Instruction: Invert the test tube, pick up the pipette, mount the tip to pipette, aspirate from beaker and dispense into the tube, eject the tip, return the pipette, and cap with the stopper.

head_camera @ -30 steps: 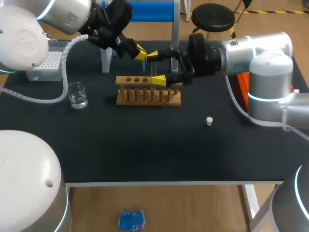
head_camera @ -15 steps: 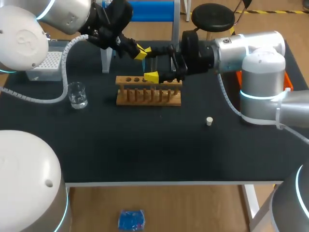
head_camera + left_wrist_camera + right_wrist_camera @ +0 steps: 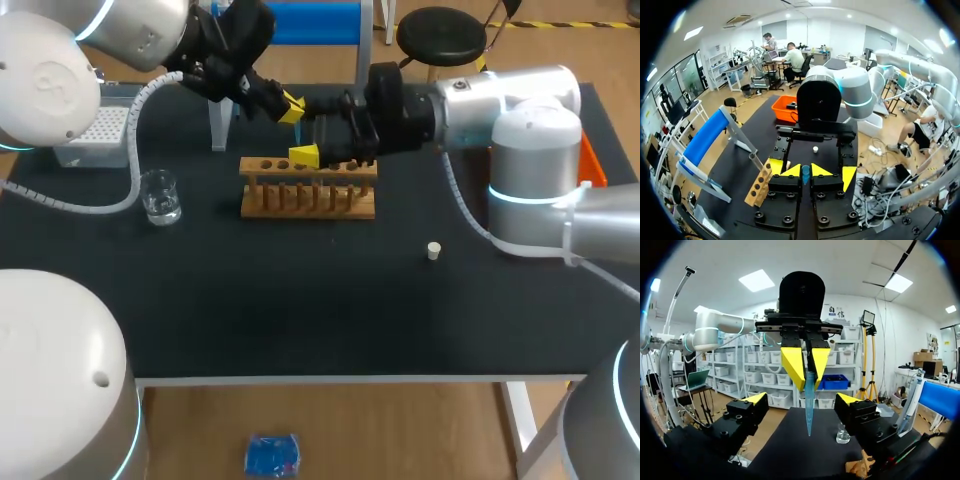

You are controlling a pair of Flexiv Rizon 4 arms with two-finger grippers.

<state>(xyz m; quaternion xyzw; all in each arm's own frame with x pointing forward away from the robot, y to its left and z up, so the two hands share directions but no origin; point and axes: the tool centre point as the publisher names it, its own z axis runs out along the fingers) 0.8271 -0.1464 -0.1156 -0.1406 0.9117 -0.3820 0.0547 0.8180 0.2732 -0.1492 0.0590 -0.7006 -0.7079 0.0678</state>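
In the last 1 s the right pincer [image 3: 801, 399], wide open and empty, has moved in to flank the blue pipette tip [image 3: 808, 415] that the left pincer [image 3: 804, 382] clamps above the wooden rack [image 3: 308, 198], probably for the handover.

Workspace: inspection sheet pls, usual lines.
Surface: black table, no spills seen.
Job's things: wooden rack centre; beaker left of it; stopper loose, right front; tip box far left; blue tapered piece, a pipette tip.
Clutter: orange bin at the right edge.
Claws: left claw shut on the blue tapered piece near the rack; right claw open, piece between its fingers, untouched.
Cables: white conduit drapes beside the beaker.
Surroundings: black stool behind the table, people in the lab.
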